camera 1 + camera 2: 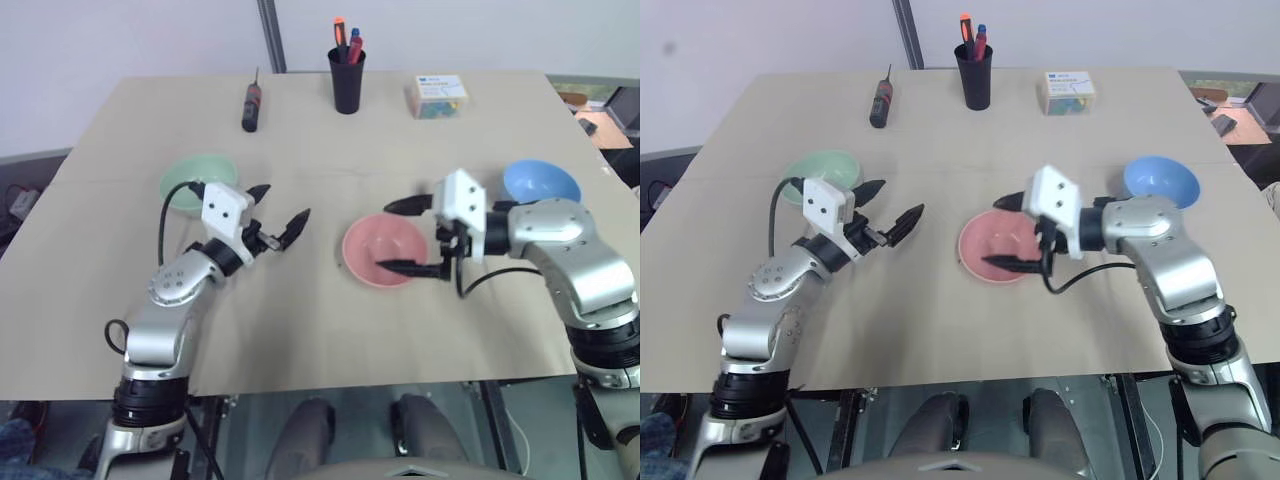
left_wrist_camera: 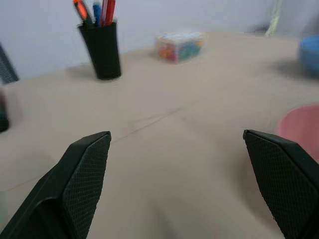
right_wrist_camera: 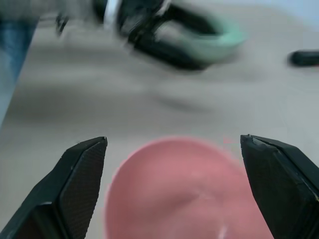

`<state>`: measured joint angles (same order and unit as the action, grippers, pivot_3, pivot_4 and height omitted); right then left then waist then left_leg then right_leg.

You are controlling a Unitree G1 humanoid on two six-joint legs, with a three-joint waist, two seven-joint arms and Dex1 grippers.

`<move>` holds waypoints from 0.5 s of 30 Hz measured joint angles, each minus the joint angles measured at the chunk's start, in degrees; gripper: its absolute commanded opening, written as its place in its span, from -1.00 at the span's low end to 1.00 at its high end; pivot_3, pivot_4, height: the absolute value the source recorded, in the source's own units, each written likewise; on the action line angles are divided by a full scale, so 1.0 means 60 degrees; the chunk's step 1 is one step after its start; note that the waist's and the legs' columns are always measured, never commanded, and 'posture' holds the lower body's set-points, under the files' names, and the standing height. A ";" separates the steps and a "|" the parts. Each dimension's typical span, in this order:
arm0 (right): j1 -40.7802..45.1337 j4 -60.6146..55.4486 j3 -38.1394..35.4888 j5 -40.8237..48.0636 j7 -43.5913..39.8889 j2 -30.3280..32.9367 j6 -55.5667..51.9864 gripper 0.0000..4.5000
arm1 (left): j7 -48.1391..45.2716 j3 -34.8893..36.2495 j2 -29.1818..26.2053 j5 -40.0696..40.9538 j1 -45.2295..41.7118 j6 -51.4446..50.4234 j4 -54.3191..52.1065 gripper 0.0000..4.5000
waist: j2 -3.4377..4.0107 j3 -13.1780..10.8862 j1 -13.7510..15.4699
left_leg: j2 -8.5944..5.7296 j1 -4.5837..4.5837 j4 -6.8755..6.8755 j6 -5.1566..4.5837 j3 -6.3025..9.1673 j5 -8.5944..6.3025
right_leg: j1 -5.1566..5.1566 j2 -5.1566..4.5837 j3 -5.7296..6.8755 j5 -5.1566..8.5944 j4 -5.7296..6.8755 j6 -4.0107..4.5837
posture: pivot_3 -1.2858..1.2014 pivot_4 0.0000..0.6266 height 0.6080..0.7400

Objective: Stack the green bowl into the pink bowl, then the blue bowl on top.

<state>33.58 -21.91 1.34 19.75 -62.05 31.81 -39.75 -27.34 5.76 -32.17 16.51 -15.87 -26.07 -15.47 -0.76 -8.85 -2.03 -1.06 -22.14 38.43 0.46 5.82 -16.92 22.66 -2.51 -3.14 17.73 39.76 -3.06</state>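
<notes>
This looks like a test room or a lab, not a home. One big table [image 1: 300, 330] with a plain tan top stands by a bare white wall [image 1: 130, 40]. At the back of the table is a black cup [image 1: 347, 80] full of pens, a black and red screwdriver [image 1: 250, 106], and a small clear box [image 1: 436, 96] with bright little things inside. Three plastic bowls sit apart on the table, a green bowl [image 1: 196, 181], a pink bowl [image 1: 380, 250] and a blue bowl [image 1: 541, 181]. Wires lie on the floor [image 1: 20, 195] beside the table.
</notes>
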 measured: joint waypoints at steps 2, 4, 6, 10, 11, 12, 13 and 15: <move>-0.0039 -0.0071 -0.0479 0.0464 0.0061 0.0120 -0.0233 0.99 | 0.0243 0.0020 -0.0297 -0.0216 -0.0237 -0.0695 -0.0020 1.00 | 0.0001 -0.0001 0.0001 | -0.0009 -0.0002 0.0000 -0.0002 0.0000 0.0000 | -0.0001 0.0015 -0.0001 0.0000 -0.0001 0.0000 | 0.03 -0.52 1.00; -0.0357 -0.0420 -0.1062 0.1315 0.0137 0.0191 -0.0553 0.99 | 0.0439 0.0029 -0.0702 -0.0564 -0.0522 -0.1391 -0.0004 1.00 | -0.0004 -0.0004 -0.0001 | -0.0010 -0.0020 0.0001 0.0013 0.0007 0.0008 | 0.0009 0.0007 0.0007 0.0000 -0.0008 0.0000 | 0.03 -0.52 1.00; -0.0592 -0.0603 -0.1420 0.1865 0.0241 0.0267 -0.0763 0.99 | 0.0487 0.0074 -0.1030 -0.0774 -0.0822 -0.1684 0.0110 1.00 | -0.0002 -0.0006 0.0001 | -0.0010 -0.0029 0.0002 0.0031 0.0014 0.0019 | 0.0013 -0.0001 0.0015 0.0000 -0.0009 0.0000 | 0.03 -0.52 1.00; -0.0835 -0.0879 -0.1824 0.2507 0.0446 0.0520 -0.0783 0.99 | 0.0401 0.0042 -0.1433 -0.1290 -0.1076 -0.1422 0.0884 1.00 | -0.0001 -0.0007 -0.0016 | -0.0015 -0.0026 0.0001 0.0032 0.0013 0.0019 | 0.0012 -0.0016 0.0014 0.0000 -0.0007 0.0000 | 0.03 -0.52 1.00; -0.0889 -0.0880 -0.1839 0.2596 0.0496 0.0580 -0.0762 0.99 | 0.0366 -0.0015 -0.1538 -0.1439 -0.1080 -0.1286 0.1172 1.00 | -0.0002 -0.0007 -0.0018 | -0.0014 -0.0027 0.0001 0.0032 0.0014 0.0019 | 0.0013 -0.0016 0.0015 0.0000 -0.0007 0.0000 | 0.03 -0.52 1.00; -0.0933 -0.0885 -0.1861 0.2681 0.0569 0.0614 -0.0738 0.99 | 0.0344 -0.0097 -0.1634 -0.1620 -0.1093 -0.1159 0.1447 1.00 | -0.0001 -0.0008 -0.0017 | -0.0014 -0.0027 0.0002 0.0032 0.0014 0.0019 | 0.0013 -0.0017 0.0016 0.0000 -0.0007 0.0000 | 0.03 -0.52 1.00; -0.0945 -0.0885 -0.1863 0.2705 0.0608 0.0622 -0.0721 0.99 | 0.0338 -0.0148 -0.1691 -0.1694 -0.1100 -0.1106 0.1570 1.00 | -0.0001 -0.0008 -0.0016 | -0.0014 -0.0028 0.0002 0.0032 0.0015 0.0019 | 0.0012 -0.0017 0.0018 0.0000 -0.0006 0.0000 | 0.03 -0.52 1.00; -0.1053 -0.0889 -0.1864 0.2707 0.0698 0.0737 -0.0546 0.99 | 0.0263 -0.0343 -0.1844 -0.2009 -0.1180 -0.0863 0.2037 1.00 | -0.0002 -0.0008 -0.0003 | -0.0018 -0.0032 0.0003 0.0032 0.0017 0.0020 | 0.0013 -0.0017 0.0021 0.0000 -0.0008 0.0000 | 0.03 -0.52 1.00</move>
<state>27.26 -27.25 -9.84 35.99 -57.86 36.23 -43.03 -25.77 3.70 -43.23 4.46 -22.94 -31.24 -3.25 -0.78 -8.90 -2.05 -1.17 -22.33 38.45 0.65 5.92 -16.80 22.74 -2.61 -3.02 17.73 39.71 -3.06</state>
